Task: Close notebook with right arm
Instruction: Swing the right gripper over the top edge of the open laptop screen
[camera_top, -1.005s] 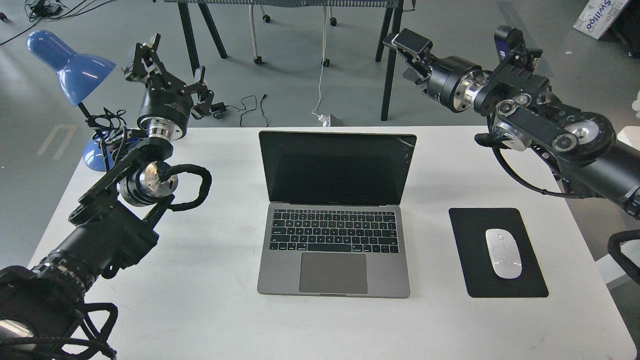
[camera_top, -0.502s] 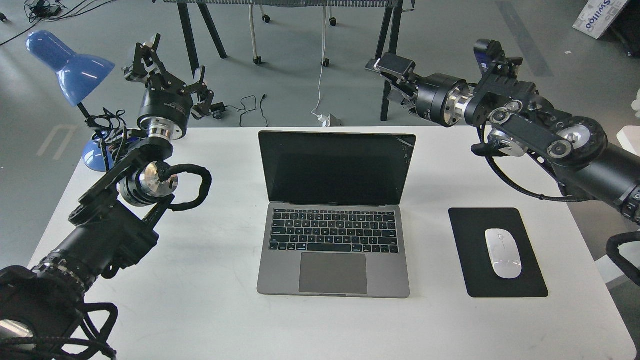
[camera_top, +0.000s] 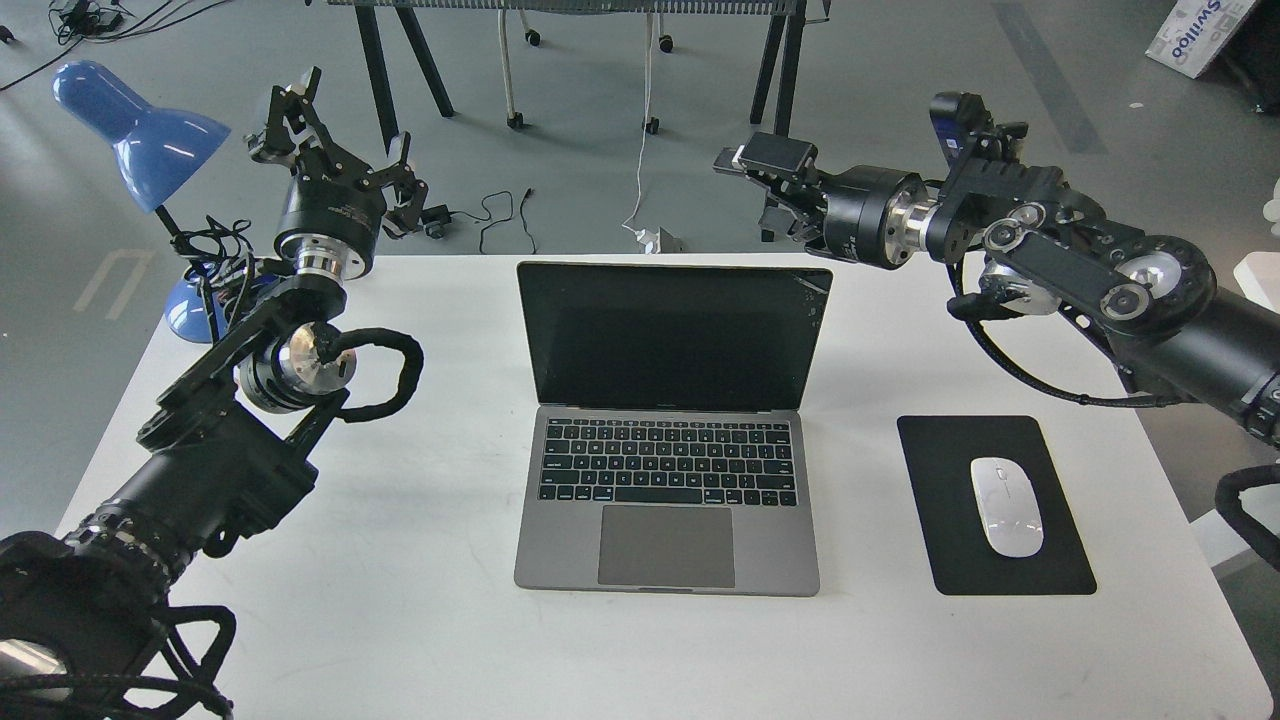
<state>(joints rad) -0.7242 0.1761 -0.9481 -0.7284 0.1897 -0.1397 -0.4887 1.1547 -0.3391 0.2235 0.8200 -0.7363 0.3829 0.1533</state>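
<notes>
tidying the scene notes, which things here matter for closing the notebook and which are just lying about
In the job:
notebook, lid up
right gripper, above and behind its top right corner

Lying about:
mouse
mouse pad
blue lamp
left gripper, idle

The notebook (camera_top: 668, 430) lies open at the middle of the table (camera_top: 420, 620). To its right lies a mouse pad (camera_top: 940, 470) with a mouse (camera_top: 1006, 506) on it. A lamp (camera_top: 140, 150) stands at the far left corner. The left gripper (camera_top: 335, 135) hangs beside that lamp; the right gripper (camera_top: 765, 175) hangs behind the notebook's right corner.
</notes>
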